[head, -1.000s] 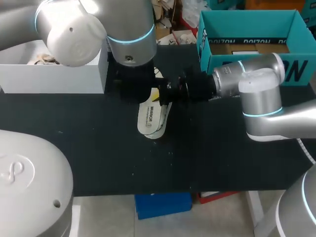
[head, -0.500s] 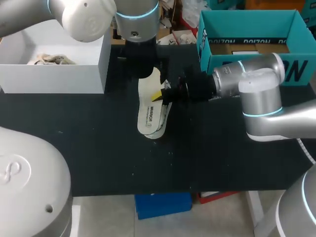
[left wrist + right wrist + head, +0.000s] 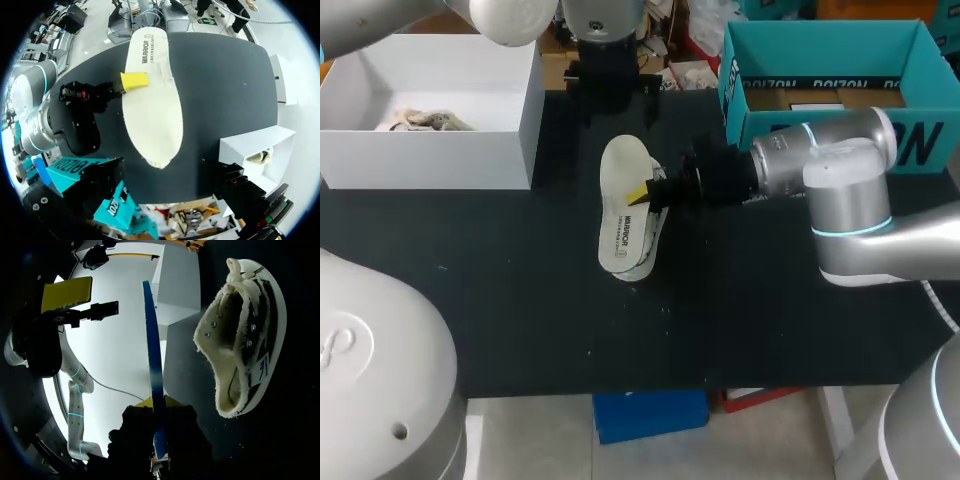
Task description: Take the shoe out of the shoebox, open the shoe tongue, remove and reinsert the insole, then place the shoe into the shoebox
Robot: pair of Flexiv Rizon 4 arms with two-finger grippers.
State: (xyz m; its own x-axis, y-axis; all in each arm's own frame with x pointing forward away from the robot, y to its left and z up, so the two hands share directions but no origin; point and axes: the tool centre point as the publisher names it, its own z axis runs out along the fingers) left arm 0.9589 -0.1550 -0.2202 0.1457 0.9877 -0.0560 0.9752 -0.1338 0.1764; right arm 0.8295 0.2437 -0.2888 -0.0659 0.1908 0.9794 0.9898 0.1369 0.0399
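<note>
Starting from the insole: where is it?
— The cream foam insole (image 3: 618, 180) with a blue underside hangs over the black table (image 3: 520, 280), flat face up, clamped at one long edge by the right gripper's (image 3: 642, 192) fingers.
— And the shoe?
— The cream canvas shoe with black stripes (image 3: 245, 335) lies on the table just under and beside it, long axes roughly parallel, apart from the fingers.
— So which arm reinserts it?
— The right, I'd judge; it needs to angle the toe end into the opening. The left gripper (image 3: 165, 180) hangs near the far edge, fingers spread wide, empty.
</note>
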